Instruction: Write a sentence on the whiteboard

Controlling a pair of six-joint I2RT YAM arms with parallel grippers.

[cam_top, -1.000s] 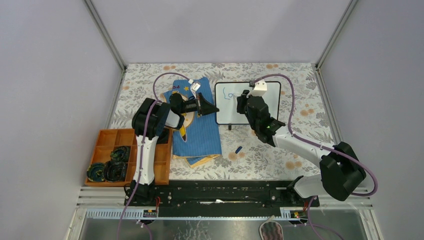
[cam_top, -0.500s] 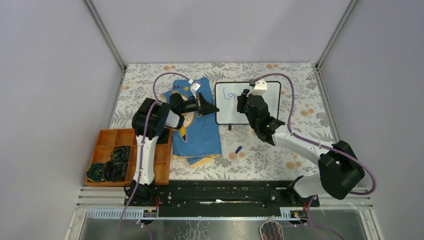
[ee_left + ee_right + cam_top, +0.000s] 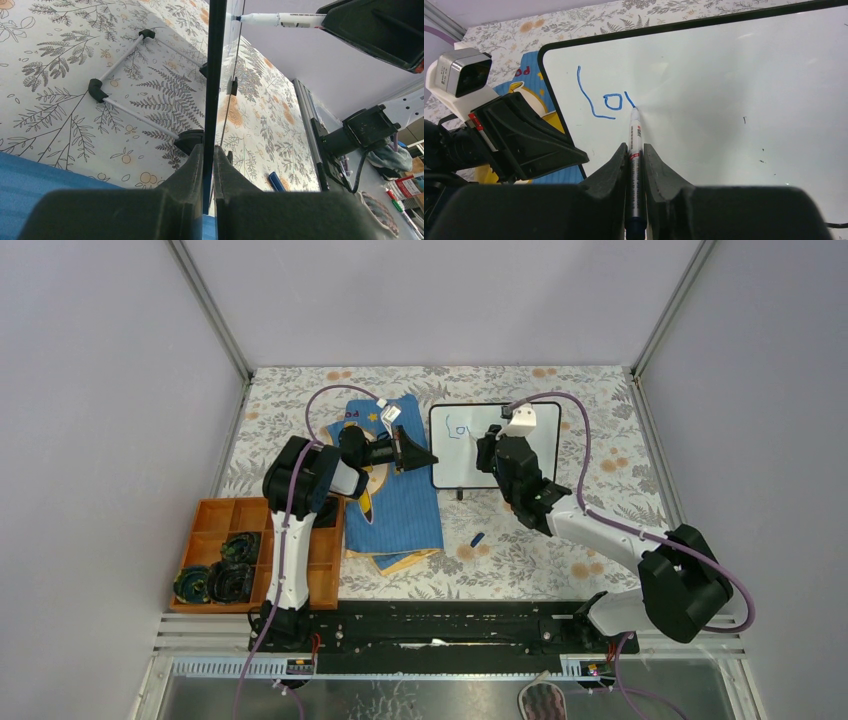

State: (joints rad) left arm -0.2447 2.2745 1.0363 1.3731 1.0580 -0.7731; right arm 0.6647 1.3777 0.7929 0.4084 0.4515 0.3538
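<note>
At whiteboard (image 3: 452, 464) edge, left gripper (image 3: 429, 457) clamped on it, right gripper (image 3: 636, 150) pinching marker (image 3: 635, 132), tip touching sentence (image 3: 606, 103).

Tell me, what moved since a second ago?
The right gripper, shut on the marker, slid a little to the right along the whiteboard, adding a stroke to the sentence after "Lo". The left gripper stayed clamped on the whiteboard's left edge, and the whiteboard did not move.
</note>
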